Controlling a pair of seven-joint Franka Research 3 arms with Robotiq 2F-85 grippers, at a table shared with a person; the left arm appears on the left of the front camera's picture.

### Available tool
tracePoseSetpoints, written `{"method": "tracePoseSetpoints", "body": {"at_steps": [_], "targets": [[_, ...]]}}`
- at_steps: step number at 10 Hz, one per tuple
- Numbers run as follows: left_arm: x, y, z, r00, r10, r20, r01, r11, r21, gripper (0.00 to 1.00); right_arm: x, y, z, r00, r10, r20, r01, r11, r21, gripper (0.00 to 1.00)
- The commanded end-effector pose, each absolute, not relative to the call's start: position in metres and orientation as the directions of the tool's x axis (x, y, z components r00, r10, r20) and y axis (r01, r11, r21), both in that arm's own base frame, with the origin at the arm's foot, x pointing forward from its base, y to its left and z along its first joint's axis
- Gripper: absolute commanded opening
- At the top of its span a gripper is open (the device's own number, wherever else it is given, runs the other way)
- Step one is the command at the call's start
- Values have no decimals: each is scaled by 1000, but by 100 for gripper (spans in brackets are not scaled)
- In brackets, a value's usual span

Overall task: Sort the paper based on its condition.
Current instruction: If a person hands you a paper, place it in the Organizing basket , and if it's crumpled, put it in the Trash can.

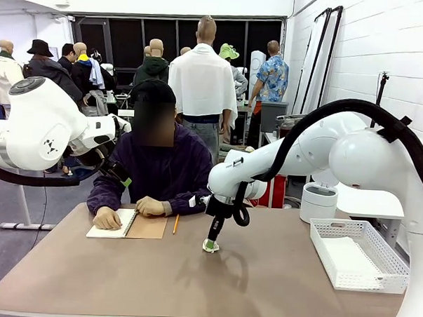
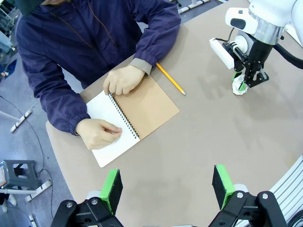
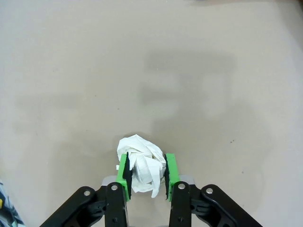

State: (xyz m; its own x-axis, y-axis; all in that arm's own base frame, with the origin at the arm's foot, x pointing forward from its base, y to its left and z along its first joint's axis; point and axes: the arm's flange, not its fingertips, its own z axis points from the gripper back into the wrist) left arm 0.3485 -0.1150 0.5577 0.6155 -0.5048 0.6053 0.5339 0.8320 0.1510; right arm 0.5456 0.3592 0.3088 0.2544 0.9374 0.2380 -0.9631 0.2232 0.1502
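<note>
We find the right gripper (image 3: pixel 146 176) lowered to the counter (image 1: pixel 262 280) near its middle, its green pads closed against both sides of a crumpled ball of paper (image 3: pixel 140 163) resting on the surface. The left gripper (image 2: pixel 166 187) hangs above the counter with its jaws wide apart, holding nothing. At the far edge, a person's hands (image 2: pixel 97 133) rest on an open spiral notebook (image 2: pixel 135 111); a pencil (image 2: pixel 170 78) lies just beside it. A white basket (image 1: pixel 358 254) stands at the counter's right.
</note>
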Motion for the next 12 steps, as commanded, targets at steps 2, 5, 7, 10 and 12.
{"method": "tracePoseSetpoints", "body": {"at_steps": [2, 5, 7, 10, 12], "targets": [[350, -114, 558, 614, -502, 609, 533, 833, 149, 100, 546, 343, 334, 354, 908, 225, -935, 335, 119, 35], [350, -114, 558, 614, -502, 609, 533, 833, 149, 100, 532, 273, 423, 542, 799, 259, -819, 572, -51, 35], [350, -114, 558, 614, -502, 609, 533, 833, 149, 100, 523, 212, 479, 675, 674, 302, -664, 732, -150, 35], [350, -114, 558, 614, -502, 609, 533, 833, 149, 100, 529, 138, 526, 798, 467, 382, -389, 882, -266, 35], [350, -114, 558, 614, -502, 609, 533, 833, 149, 100, 527, 119, 534, 834, 348, 428, -245, 929, -277, 35]]}}
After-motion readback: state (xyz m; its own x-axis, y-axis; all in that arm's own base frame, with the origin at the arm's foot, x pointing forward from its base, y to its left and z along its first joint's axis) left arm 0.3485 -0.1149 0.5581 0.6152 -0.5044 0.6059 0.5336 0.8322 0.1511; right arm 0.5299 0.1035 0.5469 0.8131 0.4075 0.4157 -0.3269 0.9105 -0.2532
